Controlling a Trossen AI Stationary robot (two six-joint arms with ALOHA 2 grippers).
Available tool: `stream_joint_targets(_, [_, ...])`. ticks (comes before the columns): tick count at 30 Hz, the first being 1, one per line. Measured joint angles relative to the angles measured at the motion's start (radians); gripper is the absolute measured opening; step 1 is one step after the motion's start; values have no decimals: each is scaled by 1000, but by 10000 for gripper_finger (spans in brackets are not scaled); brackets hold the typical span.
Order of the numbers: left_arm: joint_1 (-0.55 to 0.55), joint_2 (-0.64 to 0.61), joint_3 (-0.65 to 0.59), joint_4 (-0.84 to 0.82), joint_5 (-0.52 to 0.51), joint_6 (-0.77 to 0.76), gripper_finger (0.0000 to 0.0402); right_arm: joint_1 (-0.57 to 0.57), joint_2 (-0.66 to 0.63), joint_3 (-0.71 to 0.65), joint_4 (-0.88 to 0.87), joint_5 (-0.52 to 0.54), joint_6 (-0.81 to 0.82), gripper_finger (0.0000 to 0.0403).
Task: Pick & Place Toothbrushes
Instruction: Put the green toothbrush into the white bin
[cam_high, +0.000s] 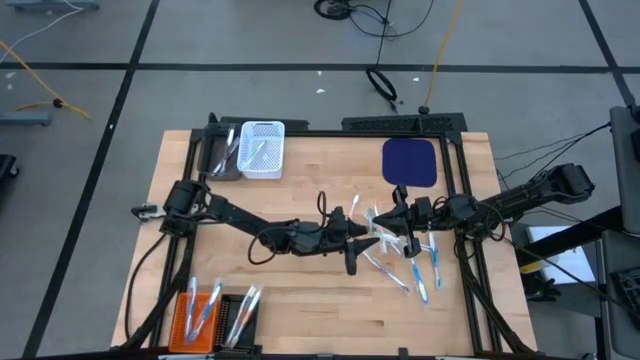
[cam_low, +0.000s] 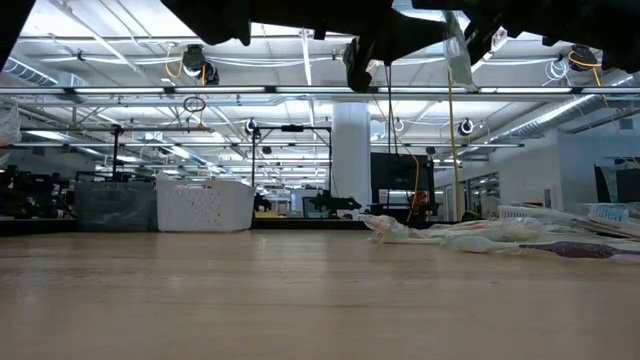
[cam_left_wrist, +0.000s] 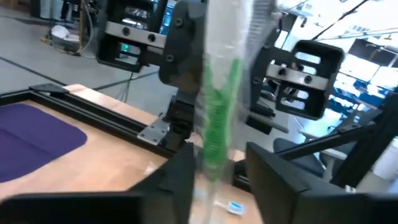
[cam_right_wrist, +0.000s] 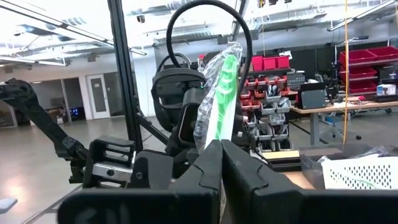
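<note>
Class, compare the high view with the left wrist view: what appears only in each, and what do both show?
Only the high view shows the white basket and the orange basket. Only the left wrist view shows the green toothbrush in clear wrap standing between the left gripper fingers. Both show the blue mat and the right gripper close opposite.

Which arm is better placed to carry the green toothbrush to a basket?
Left, probably: the left gripper is open around the green toothbrush that the right gripper pinches, with the white basket and orange basket on its side.
</note>
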Motion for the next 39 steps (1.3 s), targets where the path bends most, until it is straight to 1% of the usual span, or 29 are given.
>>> stream_joint_targets(5, [6, 0, 0, -7, 60, 0, 36, 0, 0, 0, 1, -1, -2, 0])
stream_joint_targets(6, [8, 0, 0, -7, 69, 1, 21, 0, 0, 0, 2, -1, -2, 0])
stream_joint_targets(7, [8, 0, 0, -7, 75, 2, 14, 0, 0, 0, 3, -2, -2, 0])
stream_joint_targets(11, [12, 0, 0, -29, 77, -24, 18, 0, 0, 0, -2, -1, -5, 0])
stream_joint_targets(14, [14, 0, 0, -46, 77, -29, 8, 0, 0, 0, -5, -2, -19, 0])
stream_joint_targets(18, [14, 0, 0, -55, 77, -30, 8, 0, 0, 0, -6, -1, -35, 0])
stream_joint_targets(22, [11, -2, 0, -70, 89, -28, 7, 0, 0, 0, -8, -1, -54, 16])
stream_joint_targets(27, [10, -66, -1, -248, 92, -35, 7, 0, -4, 0, -10, 0, -80, 59])
stream_joint_targets(30, [0, -122, -1, -361, 63, -31, 7, 0, -6, 0, -14, 0, -82, 84])
stream_joint_targets(34, [-14, -233, -1, -621, 8, -37, 7, 0, -8, 0, -17, 0, -82, 104])
stream_joint_targets(39, [-23, -376, -1, -985, -112, -141, 7, 0, -8, 0, -20, 0, -81, 108])
